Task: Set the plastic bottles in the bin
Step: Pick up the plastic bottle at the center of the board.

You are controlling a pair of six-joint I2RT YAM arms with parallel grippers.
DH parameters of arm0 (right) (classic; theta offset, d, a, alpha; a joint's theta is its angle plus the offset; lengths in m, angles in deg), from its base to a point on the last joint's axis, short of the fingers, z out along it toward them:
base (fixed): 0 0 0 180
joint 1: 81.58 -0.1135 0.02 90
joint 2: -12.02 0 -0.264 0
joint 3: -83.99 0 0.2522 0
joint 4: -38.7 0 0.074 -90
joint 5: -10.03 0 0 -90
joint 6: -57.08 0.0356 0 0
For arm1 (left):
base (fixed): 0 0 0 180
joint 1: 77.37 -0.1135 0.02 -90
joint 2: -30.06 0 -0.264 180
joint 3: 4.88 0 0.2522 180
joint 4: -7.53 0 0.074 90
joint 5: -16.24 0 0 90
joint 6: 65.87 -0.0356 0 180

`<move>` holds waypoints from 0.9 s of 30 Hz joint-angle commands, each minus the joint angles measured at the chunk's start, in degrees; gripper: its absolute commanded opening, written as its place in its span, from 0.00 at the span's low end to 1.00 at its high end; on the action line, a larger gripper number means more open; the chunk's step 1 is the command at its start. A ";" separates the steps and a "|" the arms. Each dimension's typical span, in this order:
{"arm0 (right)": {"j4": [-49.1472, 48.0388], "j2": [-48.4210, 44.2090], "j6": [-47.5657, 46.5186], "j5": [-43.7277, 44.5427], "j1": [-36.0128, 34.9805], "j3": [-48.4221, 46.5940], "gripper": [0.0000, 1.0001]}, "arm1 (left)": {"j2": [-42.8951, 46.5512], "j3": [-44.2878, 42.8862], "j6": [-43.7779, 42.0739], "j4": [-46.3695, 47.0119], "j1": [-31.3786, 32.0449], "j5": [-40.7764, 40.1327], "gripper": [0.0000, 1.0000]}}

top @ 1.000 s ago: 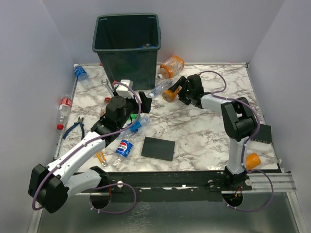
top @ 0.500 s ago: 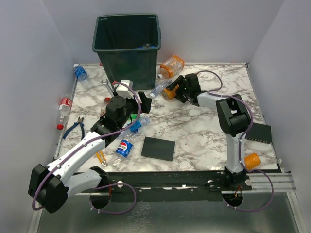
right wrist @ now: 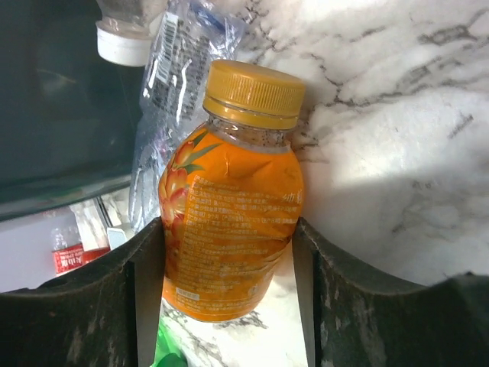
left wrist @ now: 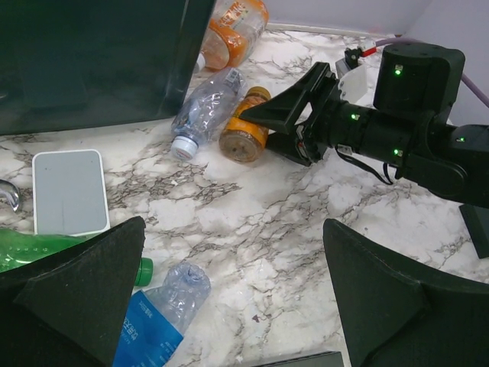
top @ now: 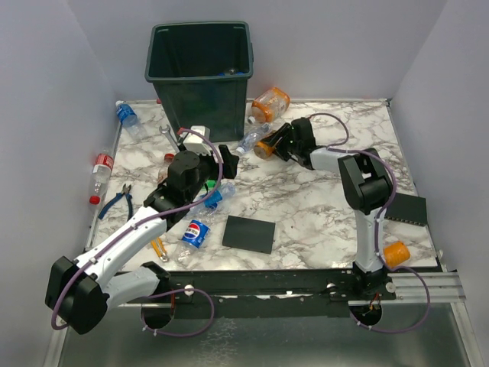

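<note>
From above I see a Pepsi bottle [top: 196, 232] on the marble table [top: 306, 206] and the dark green bin [top: 200, 76] at the far edge. On my left wrist view, the left gripper [left wrist: 233, 256] is spread wide and empty. On the right wrist view, the right gripper [right wrist: 229, 256] pinches a smooth orange bottle [right wrist: 229, 206] lying beside a crumpled clear bottle [right wrist: 172, 69]; it has a ribbed yellow cap and its print is unreadable.

One blue-label bottle [top: 196, 232] has the round Pepsi sign on it. The orange bottle [right wrist: 229, 214] has lots of tiny print (too small to read).
</note>
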 commanded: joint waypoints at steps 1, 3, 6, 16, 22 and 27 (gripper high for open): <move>0.79 -3.64 -3.33 0.24 -0.01 7.46 0.45 | -0.56 -0.92 0.46 -0.09 0.19 -0.26 0.99; -0.97 -8.74 -5.86 1.09 0.01 11.92 0.43 | -0.86 -0.90 0.42 0.00 0.20 -0.25 0.99; -3.41 -18.64 -11.05 2.41 -0.01 21.05 0.39 | -1.30 -1.01 0.52 0.13 0.17 -0.03 0.99; -6.11 -63.12 -32.54 -4.66 -4.29 47.94 0.36 | -2.12 0.13 6.35 9.15 0.18 7.70 0.99; -2.18 -83.18 -35.95 -12.05 -5.85 54.28 0.35 | -5.49 -1.89 14.08 20.31 0.12 20.76 0.99; 0.67 -88.98 -36.51 -15.88 -6.05 54.50 0.34 | -10.98 -8.62 18.12 22.73 0.08 32.83 0.99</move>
